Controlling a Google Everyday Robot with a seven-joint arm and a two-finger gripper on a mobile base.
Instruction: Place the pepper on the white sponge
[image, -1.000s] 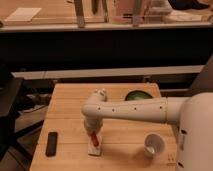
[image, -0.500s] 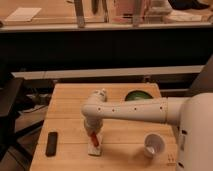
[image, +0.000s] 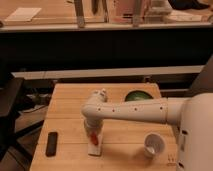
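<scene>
Near the counter's (image: 65, 107) front edge, left of centre: the pepper (image: 93, 135), small, slim, red-orange, right over the white sponge (image: 95, 145), seemingly touching its upper end. Likely light, smooth-skinned, fairly firm yet bruisable; best pinched gently across the mid-body. Sponge probably soft, yielding under load. Gripper (image: 93, 132) pointing down at the pepper, directly above the sponge; fingers' spread: part open; cannot tell whether clamped on the pepper.
</scene>
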